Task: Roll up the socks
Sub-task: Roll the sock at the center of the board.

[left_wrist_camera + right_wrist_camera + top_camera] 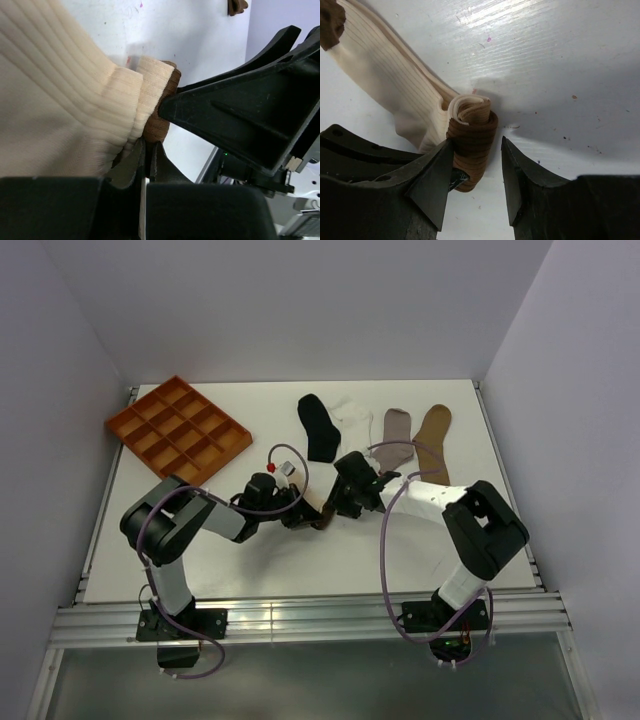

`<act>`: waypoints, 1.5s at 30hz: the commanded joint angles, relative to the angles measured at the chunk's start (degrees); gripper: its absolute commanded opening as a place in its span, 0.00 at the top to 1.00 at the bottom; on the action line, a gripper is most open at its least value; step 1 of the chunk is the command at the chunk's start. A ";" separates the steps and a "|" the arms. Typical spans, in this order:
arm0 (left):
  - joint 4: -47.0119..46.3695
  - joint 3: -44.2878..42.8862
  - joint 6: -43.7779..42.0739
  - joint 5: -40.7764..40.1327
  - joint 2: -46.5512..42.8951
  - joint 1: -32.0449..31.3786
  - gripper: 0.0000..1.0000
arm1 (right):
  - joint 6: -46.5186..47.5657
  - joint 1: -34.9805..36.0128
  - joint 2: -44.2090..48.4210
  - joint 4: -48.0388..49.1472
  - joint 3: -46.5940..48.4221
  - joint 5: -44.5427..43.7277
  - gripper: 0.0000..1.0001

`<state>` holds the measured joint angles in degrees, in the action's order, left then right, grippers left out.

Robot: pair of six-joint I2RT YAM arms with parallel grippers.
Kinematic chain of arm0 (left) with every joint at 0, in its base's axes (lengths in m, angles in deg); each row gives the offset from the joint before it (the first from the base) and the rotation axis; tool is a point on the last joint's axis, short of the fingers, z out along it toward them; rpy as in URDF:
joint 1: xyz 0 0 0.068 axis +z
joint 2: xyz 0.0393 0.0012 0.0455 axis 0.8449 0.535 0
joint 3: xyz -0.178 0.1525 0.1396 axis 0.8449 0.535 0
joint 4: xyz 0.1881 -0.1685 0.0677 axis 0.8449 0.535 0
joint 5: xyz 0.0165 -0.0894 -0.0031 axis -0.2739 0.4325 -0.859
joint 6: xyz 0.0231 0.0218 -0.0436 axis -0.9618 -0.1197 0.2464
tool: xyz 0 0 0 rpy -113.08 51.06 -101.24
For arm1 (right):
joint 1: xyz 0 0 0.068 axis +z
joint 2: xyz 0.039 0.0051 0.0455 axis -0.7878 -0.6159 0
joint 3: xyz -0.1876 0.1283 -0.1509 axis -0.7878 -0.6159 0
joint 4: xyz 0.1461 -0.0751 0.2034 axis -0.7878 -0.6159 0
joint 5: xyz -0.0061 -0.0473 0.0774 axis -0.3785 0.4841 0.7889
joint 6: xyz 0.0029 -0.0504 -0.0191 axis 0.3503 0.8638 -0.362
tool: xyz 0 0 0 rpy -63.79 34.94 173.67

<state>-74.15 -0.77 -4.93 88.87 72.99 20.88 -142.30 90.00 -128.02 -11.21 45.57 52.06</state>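
The cream sock (pixel 395 85) lies near the middle of the table (pixel 300 560), and its brown end is curled into a small roll. The left gripper (pixel 147 156) has its jaws pressed together on the fabric beside the roll. The right gripper (pixel 476 165) has its jaws apart around the roll (one finger touches it, the other does not). On the far side lie the black sock (pixel 320 428), white sock (pixel 352 418), grey sock (pixel 397 430) and tan sock (pixel 434 432), and at the far left the orange tray (pixel 115 424).

left end effector (pixel 149 152) clamped tight | right end effector (pixel 477 150) jaws apart | arms angled inward, tips close
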 commanded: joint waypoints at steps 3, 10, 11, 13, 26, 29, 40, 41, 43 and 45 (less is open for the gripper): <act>-1.61 4.43 3.46 2.77 1.88 1.35 1.00 | -1.31 0.39 -1.31 3.26 1.42 -0.27 0.50; -4.60 5.67 6.10 3.65 3.91 2.15 1.00 | -0.69 0.83 -3.25 3.96 2.12 1.14 0.50; -4.43 5.41 6.02 3.65 3.99 2.15 1.00 | -0.69 1.18 -3.60 3.87 2.21 1.23 0.50; -3.47 5.32 5.67 3.21 3.82 2.15 1.00 | -0.60 1.35 -3.78 4.05 2.21 1.58 0.50; 3.12 5.50 3.91 -1.44 0.57 2.15 0.99 | 2.21 1.97 -6.94 -6.05 7.13 -2.72 0.91; 7.51 5.23 1.71 -4.60 -2.68 2.15 0.88 | 3.44 1.97 -7.73 -10.35 9.41 -4.83 1.00; 25.27 0.40 -9.61 -23.57 -17.35 -5.31 0.39 | 5.46 1.97 -10.63 -14.58 12.23 -3.87 1.00; 26.76 -0.64 -10.76 -27.34 -18.15 -6.20 0.38 | 5.46 2.06 -10.63 -14.58 12.23 -3.60 1.00; 28.35 -1.88 -14.53 -31.84 -19.64 -9.61 0.36 | 5.55 1.97 -10.90 -14.67 12.32 -3.34 1.00; 29.32 -3.46 -17.00 -37.99 -20.17 -11.73 0.36 | 5.64 2.06 -11.07 -14.85 12.58 -3.08 1.00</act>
<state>-49.47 -1.01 -14.50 62.84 54.91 12.18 -138.30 92.06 -137.03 -21.48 57.26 51.32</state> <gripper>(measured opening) 0.636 0.102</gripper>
